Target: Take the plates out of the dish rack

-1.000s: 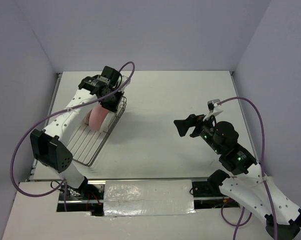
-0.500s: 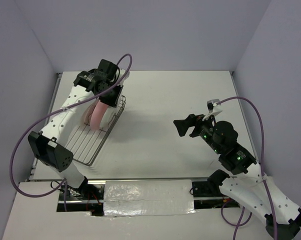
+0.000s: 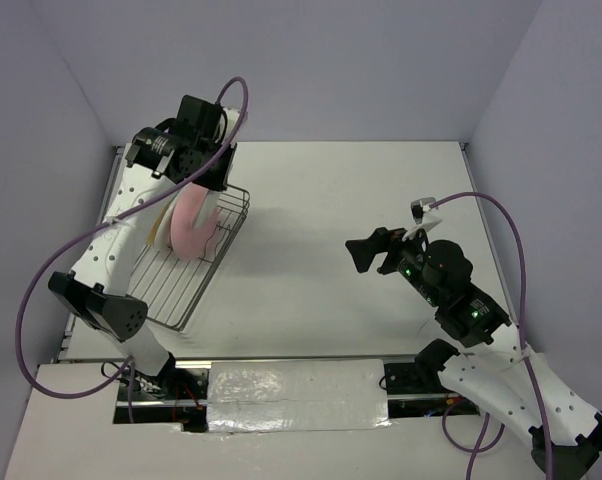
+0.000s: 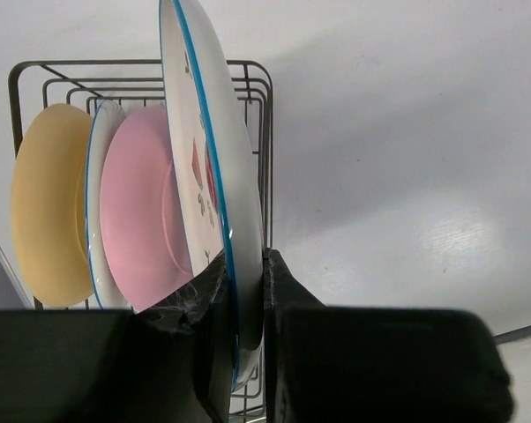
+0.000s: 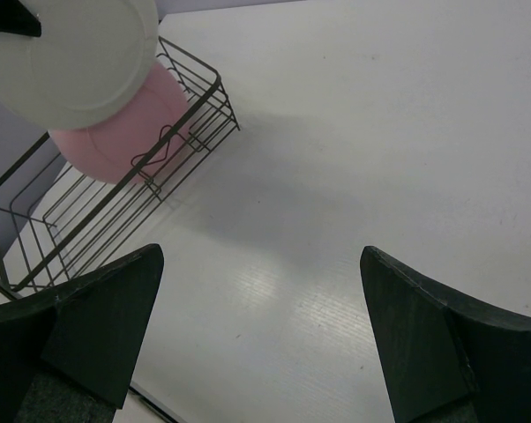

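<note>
Currently held: white fruit-marked plate (image 4: 204,159), rim clamped in our left pincer (image 4: 245,282).
Right pincer (image 5: 259,251): we hold it open, near right.
Dish rack (image 3: 181,285): pink plate (image 4: 142,203) and tan-yellow plate (image 4: 49,203) upright.

I see the fruit-marked plate (image 4: 204,167), white with a blue rim, upright above the dish rack (image 3: 171,285). The pink plate (image 4: 142,211), another white plate (image 4: 93,229) and the tan-yellow plate (image 4: 45,203) stand on edge inside.
</note>
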Controlling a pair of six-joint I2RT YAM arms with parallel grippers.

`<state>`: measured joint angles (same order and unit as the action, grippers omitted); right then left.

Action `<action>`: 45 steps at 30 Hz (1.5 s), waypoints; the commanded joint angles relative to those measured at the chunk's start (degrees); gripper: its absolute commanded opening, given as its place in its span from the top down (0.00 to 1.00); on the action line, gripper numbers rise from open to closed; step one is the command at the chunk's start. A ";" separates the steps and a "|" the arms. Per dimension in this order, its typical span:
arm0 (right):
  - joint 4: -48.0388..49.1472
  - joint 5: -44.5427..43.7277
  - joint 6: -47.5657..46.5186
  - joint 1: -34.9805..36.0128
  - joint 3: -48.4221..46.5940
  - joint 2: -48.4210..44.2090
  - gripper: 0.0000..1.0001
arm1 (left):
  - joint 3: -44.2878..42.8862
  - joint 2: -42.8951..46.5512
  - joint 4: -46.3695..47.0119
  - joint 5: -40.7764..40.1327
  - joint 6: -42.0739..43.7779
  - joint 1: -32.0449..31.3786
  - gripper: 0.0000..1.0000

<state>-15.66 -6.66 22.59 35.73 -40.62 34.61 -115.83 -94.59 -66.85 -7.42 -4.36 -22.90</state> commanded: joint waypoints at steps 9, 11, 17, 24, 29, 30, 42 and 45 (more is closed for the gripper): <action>-0.24 -2.48 -0.10 -0.31 -2.97 0.55 0.00 | -2.56 1.07 9.81 -1.62 -2.06 -10.58 1.00; -1.56 -5.38 0.87 -0.22 -3.32 0.55 0.00 | -2.82 0.11 10.07 -5.22 -1.79 -13.13 1.00; -2.18 -10.74 2.46 -0.13 -2.89 -1.38 0.00 | -3.53 -0.60 11.12 -8.93 -2.49 -18.93 1.00; -8.49 -23.82 7.81 -0.31 -4.20 -3.67 0.00 | 10.17 1.52 24.65 -14.27 1.46 -31.65 1.00; -14.13 -37.28 15.28 -0.31 -4.21 -8.06 0.00 | 18.61 -0.51 31.32 -26.40 1.73 -37.22 1.00; -13.79 -37.46 15.29 -0.39 -3.77 -9.37 0.00 | 23.15 0.45 33.69 -26.85 1.72 -37.66 1.00; -12.37 -37.29 13.79 -0.31 -1.74 -18.71 0.00 | 36.81 -3.31 51.98 -44.16 3.75 -45.13 1.00; -12.82 -37.11 13.80 -0.31 -2.36 -18.09 0.00 | 36.56 -6.57 52.00 -47.06 3.31 -46.09 1.00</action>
<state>-28.67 -42.44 36.29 35.68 -42.65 15.59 -78.41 -99.35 -22.00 -44.51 -2.96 -67.96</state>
